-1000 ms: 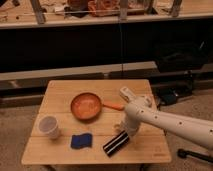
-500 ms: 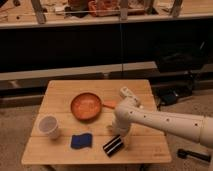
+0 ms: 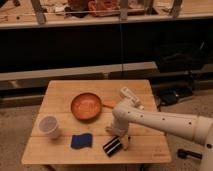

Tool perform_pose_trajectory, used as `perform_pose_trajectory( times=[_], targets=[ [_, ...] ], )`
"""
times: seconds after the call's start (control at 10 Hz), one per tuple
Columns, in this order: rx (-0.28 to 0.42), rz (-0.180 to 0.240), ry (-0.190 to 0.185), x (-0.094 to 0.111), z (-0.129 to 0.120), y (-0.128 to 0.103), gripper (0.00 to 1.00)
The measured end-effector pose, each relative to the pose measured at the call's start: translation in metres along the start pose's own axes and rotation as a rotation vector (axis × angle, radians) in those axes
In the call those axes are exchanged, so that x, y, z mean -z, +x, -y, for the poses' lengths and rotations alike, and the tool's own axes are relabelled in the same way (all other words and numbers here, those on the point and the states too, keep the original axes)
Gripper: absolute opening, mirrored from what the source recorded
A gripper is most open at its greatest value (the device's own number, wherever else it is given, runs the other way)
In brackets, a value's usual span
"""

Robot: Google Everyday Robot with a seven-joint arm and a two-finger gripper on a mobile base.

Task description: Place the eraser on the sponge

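The eraser point(image 3: 112, 146), a small black block with two pale stripes, lies on the wooden table point(image 3: 100, 89) near its front edge. My gripper point(image 3: 118, 135) is down right at the eraser's far end, touching or almost touching it, on the white arm coming in from the right. The sponge point(image 3: 81, 141), a flat dark-blue pad with wavy edges, lies flat on the table a short way left of the eraser, apart from it.
An orange pan point(image 3: 87, 106) sits mid-table with its handle pointing right. A translucent white cup point(image 3: 49, 126) stands at the left. A white rectangular block point(image 3: 131, 98) lies behind the arm. Dark shelving runs behind the table.
The arm and gripper have shifted left and slightly toward the front edge. The eraser has stayed where it was, no closer to the sponge.
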Motion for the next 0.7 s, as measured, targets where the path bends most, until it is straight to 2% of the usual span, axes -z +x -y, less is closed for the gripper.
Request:
perform_pose_trajectory(
  times=[0.1,0.2,0.3,0.4,0.5,0.6,0.7],
  targets=[
    [0.001,0.002,0.0,0.003,0.0001,-0.0014,0.25],
    [0.005,0.001,-0.002,0.0054,0.0001,-0.0018,0.24],
    [0.01,-0.002,-0.015,0.0056,-0.004,-0.0025,0.27],
    [0.01,-0.002,-0.015,0.007,-0.0048,-0.0021,0.34],
    [0.007,-0.002,-0.016,0.0089,-0.0057,-0.001,0.37],
    [0.005,-0.002,-0.015,0.0103,-0.0058,0.0,0.34],
    [0.004,-0.002,-0.014,0.0108,-0.0057,0.0007,0.25]
  ],
)
